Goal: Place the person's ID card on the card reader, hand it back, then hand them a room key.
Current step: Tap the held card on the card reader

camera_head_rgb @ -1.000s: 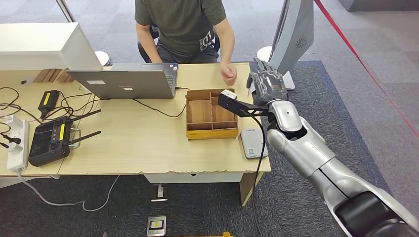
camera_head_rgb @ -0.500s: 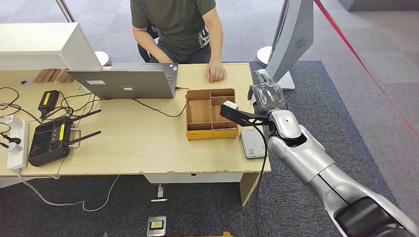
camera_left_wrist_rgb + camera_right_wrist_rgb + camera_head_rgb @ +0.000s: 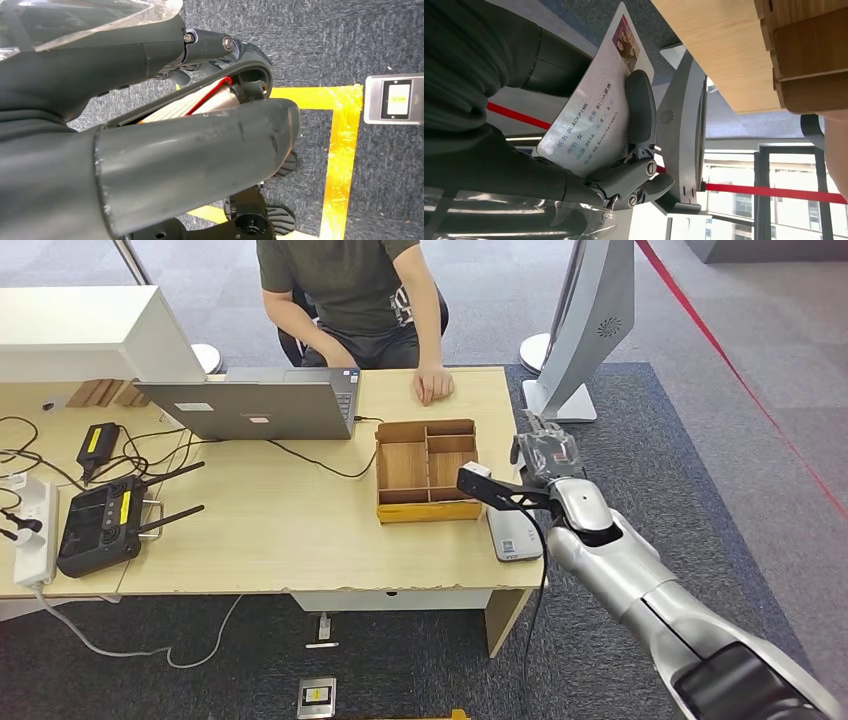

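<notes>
My right hand hovers off the table's right edge, just beyond the white card reader lying at the front right corner. It pinches the person's ID card, a white card with a small photo and printed text, under a dark finger. The card hangs in the air, apart from the reader. The person sits behind the desk with one hand resting on its far edge. My left hand hangs over the floor with nothing in it.
A wooden compartment box stands left of the reader, close to my right wrist. A laptop, a black controller, a power strip and cables cover the table's left half. A grey stand rises beyond the right edge.
My right hand has come down with the card, staying beside the reader. The person's raised hand has dropped onto the table's far edge.
</notes>
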### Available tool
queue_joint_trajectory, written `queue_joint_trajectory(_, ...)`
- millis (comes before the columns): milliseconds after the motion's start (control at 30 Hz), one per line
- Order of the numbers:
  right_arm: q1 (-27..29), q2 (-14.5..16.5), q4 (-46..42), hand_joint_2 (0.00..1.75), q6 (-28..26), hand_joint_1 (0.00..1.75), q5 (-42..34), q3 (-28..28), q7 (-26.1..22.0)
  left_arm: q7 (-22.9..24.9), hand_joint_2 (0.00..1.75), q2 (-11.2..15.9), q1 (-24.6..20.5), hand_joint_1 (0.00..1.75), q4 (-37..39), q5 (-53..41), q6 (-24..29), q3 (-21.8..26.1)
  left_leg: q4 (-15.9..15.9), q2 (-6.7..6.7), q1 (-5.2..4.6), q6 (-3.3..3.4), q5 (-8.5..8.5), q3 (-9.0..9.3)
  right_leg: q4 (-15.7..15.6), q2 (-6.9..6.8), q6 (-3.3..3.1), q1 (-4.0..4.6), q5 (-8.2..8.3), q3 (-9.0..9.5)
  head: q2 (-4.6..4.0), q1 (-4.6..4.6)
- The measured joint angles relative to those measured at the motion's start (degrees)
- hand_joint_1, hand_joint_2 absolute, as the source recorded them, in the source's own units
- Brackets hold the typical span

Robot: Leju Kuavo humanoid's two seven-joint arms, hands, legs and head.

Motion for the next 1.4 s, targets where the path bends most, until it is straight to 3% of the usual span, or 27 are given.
queue_joint_trajectory(533,-0.27,3.28,10.13,1.75,-1.73,1.75,0.56,0.57,-0.22,-0.83,0.00,-0.03,1.40,0.00,0.00,1.12,1.28,1.19,0.00,0.00,0.00,0.00,0.00,0.00,-0.01,0.00,0.00,0.01,0.00,0.00,-0.01,0.01)
queue_joint_trajectory(1400,-0.02,2.27,13.79,1.75,-1.18,1.75,2.76,-0.83,1.66,-1.16,0.00,-0.32,1.44,0.00,0.00,0.24,1.85,1.49,0.01,0.01,0.01,0.00,0.00,0.02,-0.01,0.00,0.00,0.01,0.01,0.00,0.00,0.00)
